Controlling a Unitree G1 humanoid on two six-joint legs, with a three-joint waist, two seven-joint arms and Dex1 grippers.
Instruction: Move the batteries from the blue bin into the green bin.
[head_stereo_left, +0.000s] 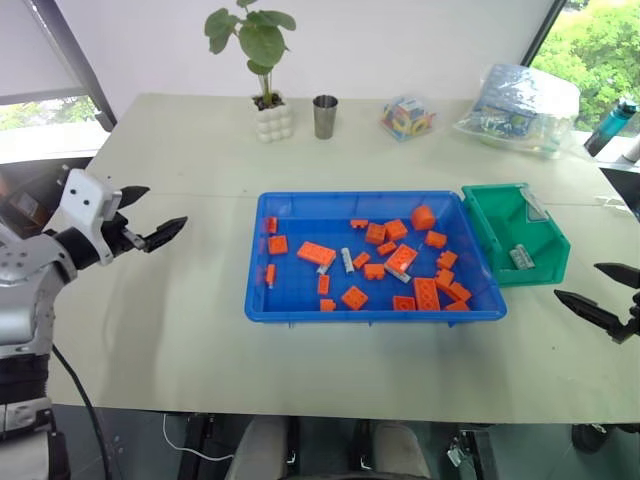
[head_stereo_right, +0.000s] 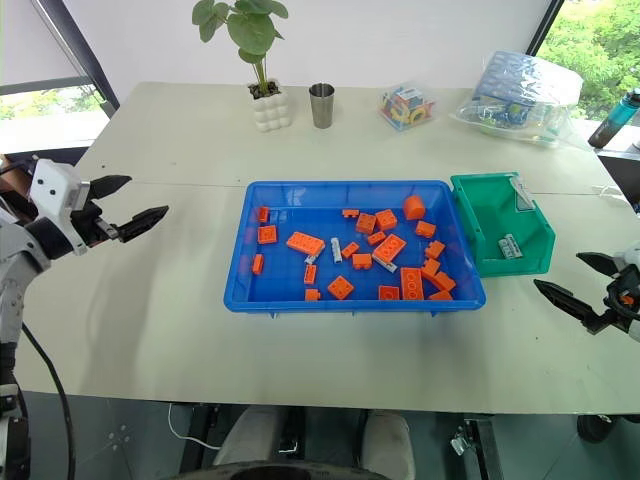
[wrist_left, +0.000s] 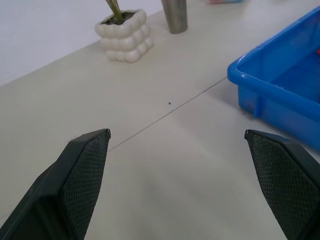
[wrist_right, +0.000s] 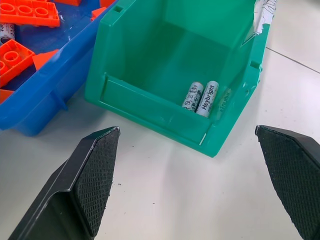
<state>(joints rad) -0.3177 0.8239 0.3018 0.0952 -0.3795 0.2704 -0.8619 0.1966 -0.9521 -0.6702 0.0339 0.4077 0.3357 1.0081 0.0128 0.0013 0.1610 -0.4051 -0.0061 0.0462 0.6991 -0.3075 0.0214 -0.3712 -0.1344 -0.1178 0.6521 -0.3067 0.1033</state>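
Observation:
The blue bin (head_stereo_left: 300, 285) sits mid-table, holding several orange bricks (head_stereo_left: 316, 253) and silver-grey batteries (head_stereo_left: 347, 260), one more (head_stereo_left: 397, 274) lying among the bricks. The green bin (head_stereo_left: 483, 228) stands against its right end, and two batteries (wrist_right: 202, 97) lie side by side on its floor. Left of the blue bin, my left gripper (head_stereo_left: 166, 206) hovers open over bare table, holding nothing. My right gripper (head_stereo_left: 577, 280) is open and empty too, just in front of and to the right of the green bin, whose front wall (wrist_right: 150, 107) faces it.
Along the table's far edge stand a plant in a white bubble pot (head_stereo_left: 272, 120), a metal cup (head_stereo_left: 325, 115), a small bag of toys (head_stereo_left: 407, 117) and a large clear plastic bag (head_stereo_left: 520, 100). A teal bottle (head_stereo_left: 610, 125) is at far right.

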